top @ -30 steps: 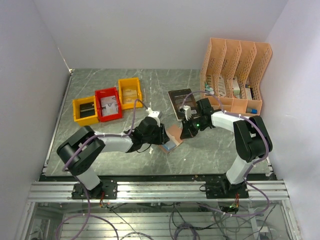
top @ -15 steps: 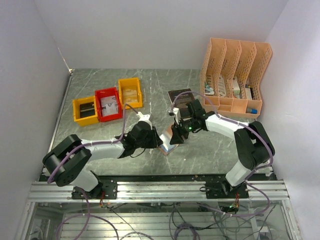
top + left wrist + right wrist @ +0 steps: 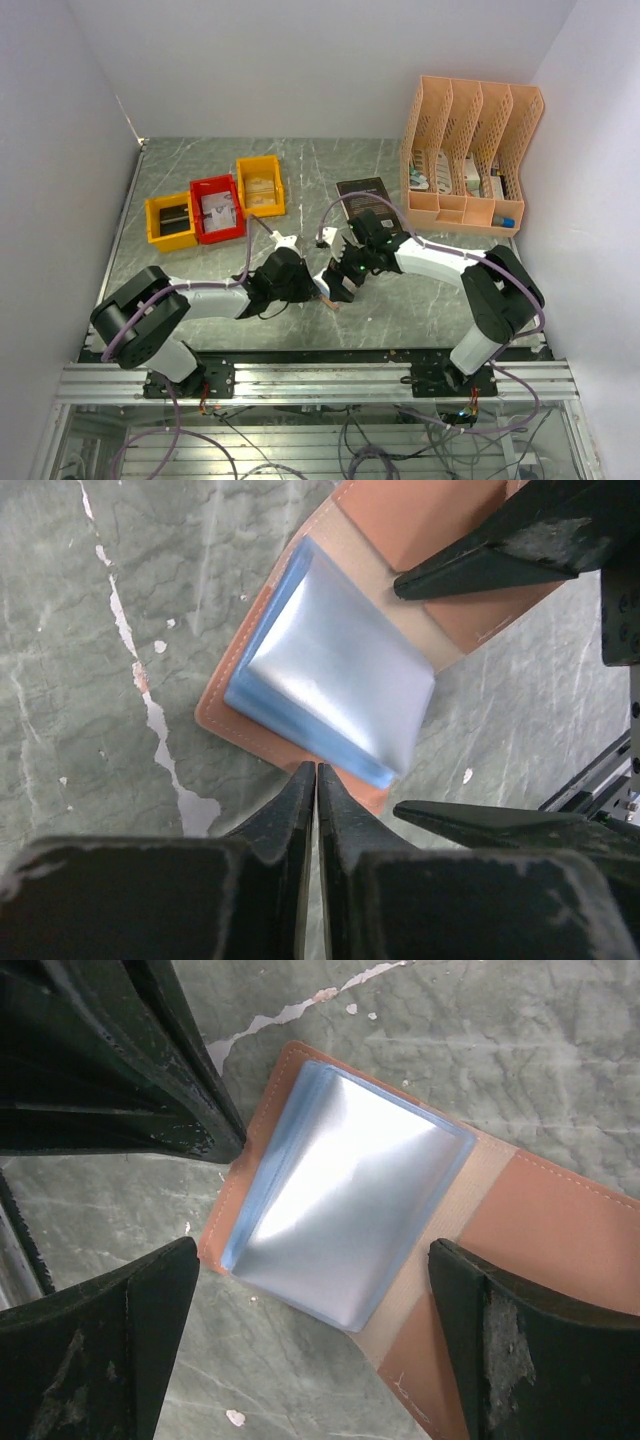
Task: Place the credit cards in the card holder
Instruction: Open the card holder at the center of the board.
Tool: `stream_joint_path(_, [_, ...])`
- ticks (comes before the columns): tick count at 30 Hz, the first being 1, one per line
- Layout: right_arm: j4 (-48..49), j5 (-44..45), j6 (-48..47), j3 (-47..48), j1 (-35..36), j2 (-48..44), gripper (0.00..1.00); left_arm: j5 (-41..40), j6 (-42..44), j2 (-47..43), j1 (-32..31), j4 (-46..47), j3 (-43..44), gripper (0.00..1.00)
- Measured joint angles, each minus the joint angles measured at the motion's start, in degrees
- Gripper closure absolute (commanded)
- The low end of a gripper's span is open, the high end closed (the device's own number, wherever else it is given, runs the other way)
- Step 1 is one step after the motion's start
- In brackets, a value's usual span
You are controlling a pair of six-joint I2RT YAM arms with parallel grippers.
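Note:
The card holder (image 3: 425, 510) lies open and flat on the table, tan-pink inside (image 3: 565, 1230). On one half rests a stack of clear plastic card sleeves, grey-silver on top with light blue edges (image 3: 350, 1210). My left gripper (image 3: 316, 772) is shut, and its tips touch the holder's outer edge beside the stack. My right gripper (image 3: 315, 1295) stands wide open over the holder, one finger on each side of the stack, holding nothing. In the top view both grippers meet at mid-table, left (image 3: 308, 286) and right (image 3: 336, 280), and they hide most of the holder.
A black book (image 3: 362, 200) lies behind the grippers. The peach file rack (image 3: 470, 150) stands at the back right. Two yellow bins (image 3: 171, 222) (image 3: 260, 185) and a red bin (image 3: 217, 208) sit at the back left.
My right gripper has opened wide and moved left and nearer, over the holder. The holder's flap, raised before, now lies flat. My left gripper has closed at the holder's edge.

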Motion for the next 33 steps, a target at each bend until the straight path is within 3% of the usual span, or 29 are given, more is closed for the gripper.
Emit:
stream_joint_path(5, [0.0,2.7,0.2,0.1,1.7,1.0,0.01,0.0,-0.1,0.6,0.0,0.2,-0.6,0.87])
stream_joint_path(12, [0.0,4.7,0.7,0.1,1.8,1.5,0.11,0.0,-0.1,2.1,0.0,1.4,-0.9,0.87])
stream_joint_path(20, [-0.1,3.4,1.2,0.5,1.7,1.5,0.07,0.0,-0.1,1.1,0.0,1.3,-0.9,0.86])
stream_joint_path(26, [-0.3,1.1,1.6,0.7,1.1,1.5,0.12,-0.1,0.1,-3.1,0.0,1.0,-0.7,0.86])
stream_joint_path(33, [-0.3,1.0,2.1,0.8,1.0,1.6,0.15,0.0,0.2,1.1,0.1,2.1,0.9,0.88])
